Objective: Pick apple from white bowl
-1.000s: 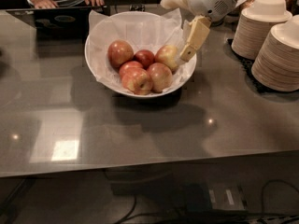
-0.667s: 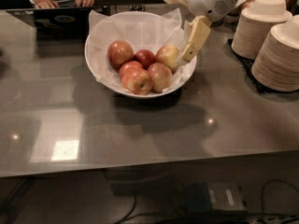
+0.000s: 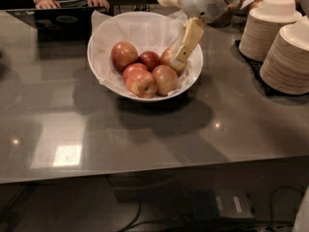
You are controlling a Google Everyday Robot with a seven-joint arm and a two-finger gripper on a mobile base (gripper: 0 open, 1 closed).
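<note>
The white bowl [image 3: 104,69], lined with crinkled paper, stands on the grey table and holds several apples. The apple [image 3: 123,55], large and evenly red, lies at the bowl's back left. A smaller dark red apple [image 3: 149,60] sits beside it, and mottled ones [image 3: 141,82] lie in front. My gripper [image 3: 179,57] reaches down from the upper right over the bowl's right side. It hovers above a pale mottled apple [image 3: 167,58], well to the right of the red apple and apart from it.
Tall stacks of pale disposable bowls [image 3: 287,57] stand at the table's right edge. A person's hands [image 3: 72,1] rest on a dark laptop [image 3: 53,21] at the far left edge. Cables lie on the floor below the table front.
My gripper has shifted a little to the left, further over the bowl's right side and above the pale mottled apple. The apples and bowl have not moved.
</note>
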